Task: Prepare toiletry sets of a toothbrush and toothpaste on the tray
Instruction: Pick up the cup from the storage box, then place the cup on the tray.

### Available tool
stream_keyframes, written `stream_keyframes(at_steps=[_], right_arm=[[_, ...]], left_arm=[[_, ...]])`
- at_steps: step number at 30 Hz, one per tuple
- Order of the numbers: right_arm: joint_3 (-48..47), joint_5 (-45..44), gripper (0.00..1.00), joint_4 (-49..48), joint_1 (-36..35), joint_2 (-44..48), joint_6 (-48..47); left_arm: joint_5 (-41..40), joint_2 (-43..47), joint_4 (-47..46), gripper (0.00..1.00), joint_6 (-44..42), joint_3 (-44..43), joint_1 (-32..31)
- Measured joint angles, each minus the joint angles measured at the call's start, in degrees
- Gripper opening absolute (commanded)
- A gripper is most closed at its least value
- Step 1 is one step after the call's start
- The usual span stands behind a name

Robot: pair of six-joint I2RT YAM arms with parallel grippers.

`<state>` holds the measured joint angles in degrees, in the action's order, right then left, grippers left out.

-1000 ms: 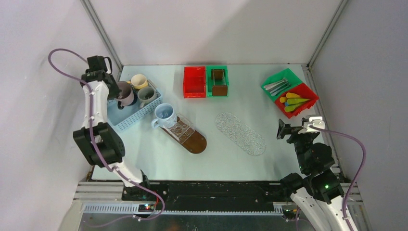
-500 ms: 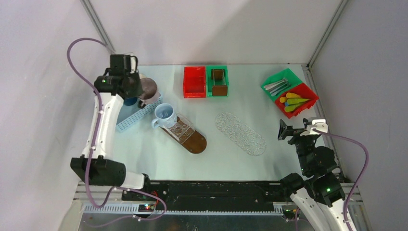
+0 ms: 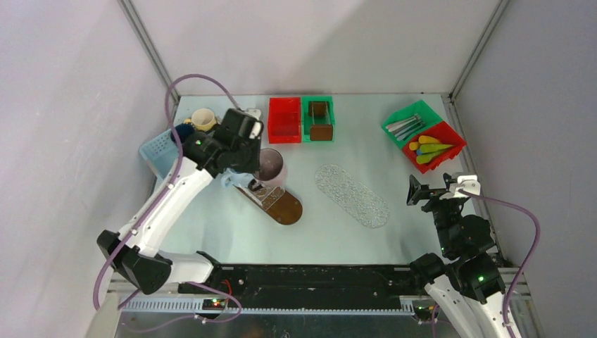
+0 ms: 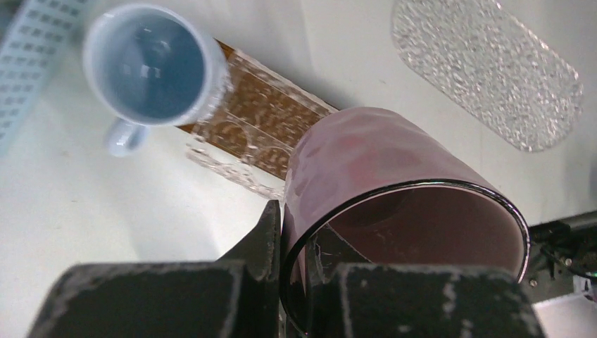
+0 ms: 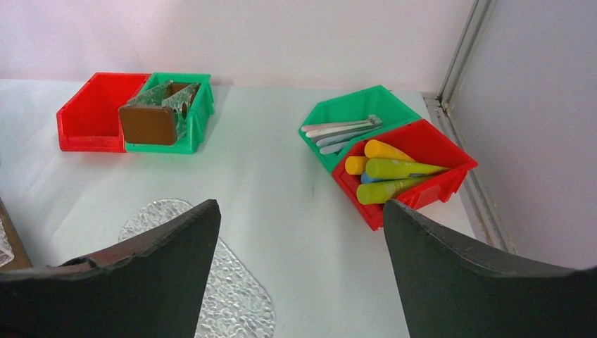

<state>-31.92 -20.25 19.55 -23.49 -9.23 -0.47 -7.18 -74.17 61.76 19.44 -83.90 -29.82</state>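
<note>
Pale surface [image 3: 338,232] between white walls, left fingers [image 4: 262,239] clamped on mauve mug [image 4: 366,162] over brown tray [image 3: 281,204], right fingers [image 5: 141,282] spread wide, toothbrushes [image 5: 338,130] in green bin [image 5: 366,98], tubes [image 5: 394,169] in adjoining red bin [image 5: 450,151].

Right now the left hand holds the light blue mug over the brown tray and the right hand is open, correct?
No. The left wrist view shows the left hand gripping the mauve mug by its rim; the light blue mug stands free at the brown tray's end. The right hand is open.
</note>
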Motion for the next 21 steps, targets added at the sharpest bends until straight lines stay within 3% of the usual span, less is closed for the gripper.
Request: stream_keyframes(at_steps=[9, 21], right_arm=[[0.0, -0.1, 0.87, 0.0, 0.0, 0.0, 0.0], [0.0, -0.1, 0.88, 0.0, 0.0, 0.0, 0.0]], left_arm=[[-0.2, 0.1, -4.9, 0.0, 7.6, 9.8, -10.0], [-4.2, -3.2, -13.0, 0.0, 12.6, 17.7, -14.1]])
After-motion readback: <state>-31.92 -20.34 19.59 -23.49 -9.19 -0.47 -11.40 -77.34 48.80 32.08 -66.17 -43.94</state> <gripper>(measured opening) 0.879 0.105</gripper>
